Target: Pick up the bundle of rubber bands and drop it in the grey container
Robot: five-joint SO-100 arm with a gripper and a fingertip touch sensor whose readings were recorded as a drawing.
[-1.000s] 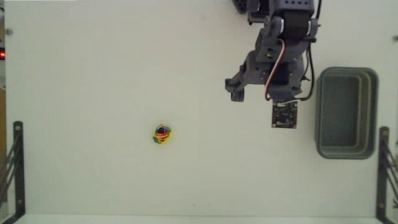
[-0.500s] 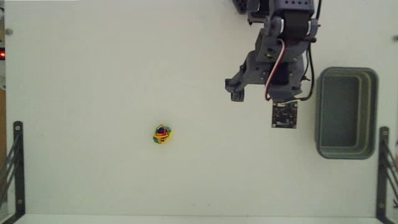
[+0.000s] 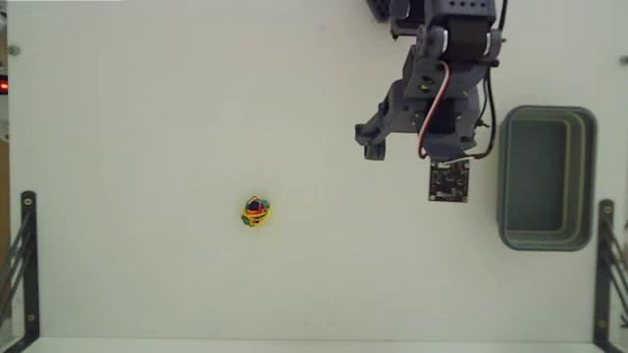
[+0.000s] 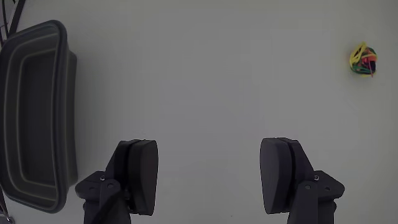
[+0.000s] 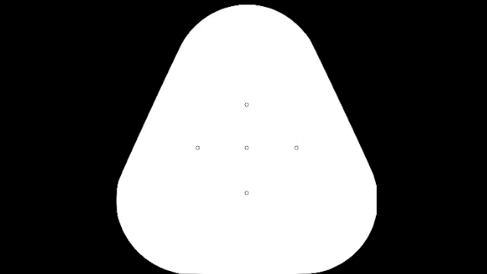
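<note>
In the fixed view the bundle (image 3: 256, 212) lies alone on the bare white bench (image 3: 147, 118), left of centre and well apart from everything else. The end effector (image 4: 209, 177) hangs released and empty, its fingers (image 4: 139, 174) spread wide over blank bench in the wrist view, with the bundle (image 4: 363, 60) far off to its upper right.

The likeliest slip is that the small, springy ball rolls or squirts away if the fingers close off-centre or nudge it on the descent. A loose strand could also snag on one finger and spoil the release.

The bench between arm and bundle is open. The container (image 3: 546, 177) sits at the right, near the bench edge, just beside a black bracket (image 3: 608, 265).
</note>
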